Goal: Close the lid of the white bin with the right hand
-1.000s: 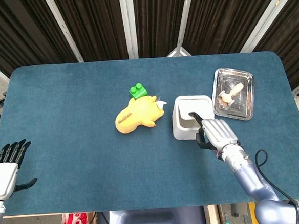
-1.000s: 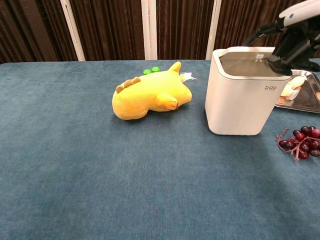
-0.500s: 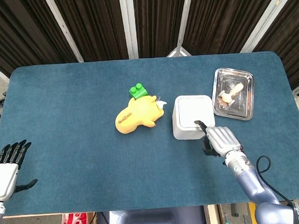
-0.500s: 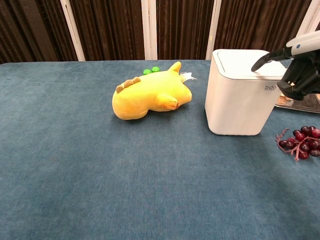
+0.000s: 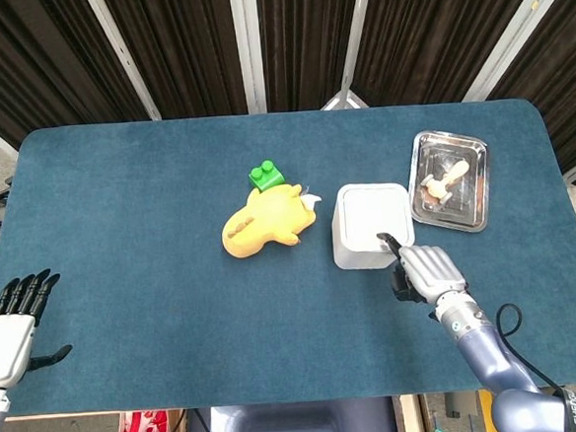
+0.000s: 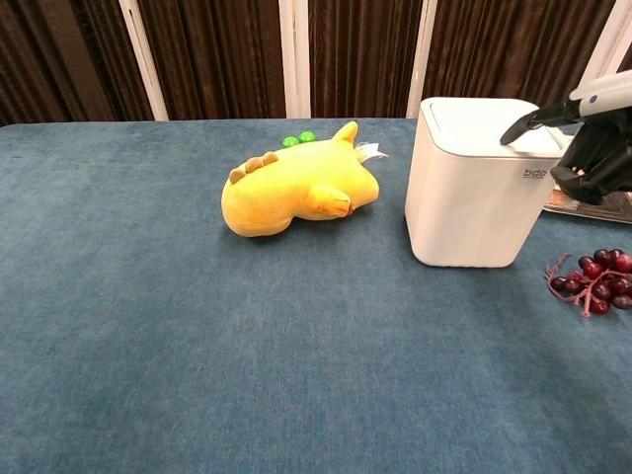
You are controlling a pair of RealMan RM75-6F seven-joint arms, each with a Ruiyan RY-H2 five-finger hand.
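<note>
The white bin [image 5: 371, 226] stands right of the table's middle, and its lid [image 6: 486, 122] lies flat and shut on top. My right hand [image 5: 426, 272] hovers by the bin's near right corner and holds nothing. One dark-tipped finger [image 6: 523, 125] reaches out over the lid's edge; whether it touches I cannot tell. The remaining fingers [image 6: 591, 163] are curled in beside the bin's right wall. My left hand [image 5: 9, 330] hangs off the table's near left corner with its fingers spread.
A yellow plush toy [image 5: 264, 224] lies just left of the bin, with a green brick [image 5: 263, 175] behind it. A metal tray [image 5: 451, 180] holding food sits behind and right of the bin. A bunch of dark grapes [image 6: 594, 279] lies on the cloth near the bin's right side.
The bin's lid was open a second ago and now lies shut. My right hand has drawn back from the bin's opening toward the near right corner.
</note>
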